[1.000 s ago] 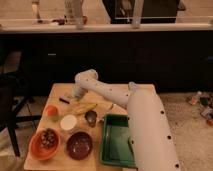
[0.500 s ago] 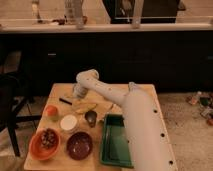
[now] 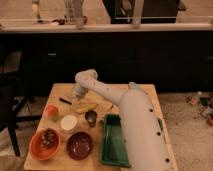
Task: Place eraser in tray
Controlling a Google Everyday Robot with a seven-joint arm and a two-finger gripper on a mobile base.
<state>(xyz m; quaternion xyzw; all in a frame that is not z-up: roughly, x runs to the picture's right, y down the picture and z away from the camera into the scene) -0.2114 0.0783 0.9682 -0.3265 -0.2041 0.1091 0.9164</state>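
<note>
So the eraser [image 3: 65,101] is the little dark flat block lying on the table [image 3: 150,100], out toward the back-left part of the wood top. It's not in the tray [image 3: 114,146]. The tray is the big green rectangular thing on the near right side, well apart from the eraser, and I can't see anything in it.

The end effector [image 3: 76,94] hangs just to the right of the eraser and a bit above it, pointing down at the table. Its jaws are spread wide and it's got nothing in them, as far as I can make out. I can't tell if it's touching the eraser.

The white arm [image 3: 135,125] comes in from the bottom right, passing over the tray's right side.

Other stuff:
- a yellow item [image 3: 86,107] just in front of the end effector
- a small dark cup [image 3: 91,117] near the tray's back-left corner
- a white round lid-looking thing [image 3: 69,122]
- a small orange round thing [image 3: 51,110] left of that
- an orange bowl [image 3: 34,147] with something brownish in it, at the front left
- a maroon bowl [image 3: 79,145] between the orange bowl and the tray
</note>
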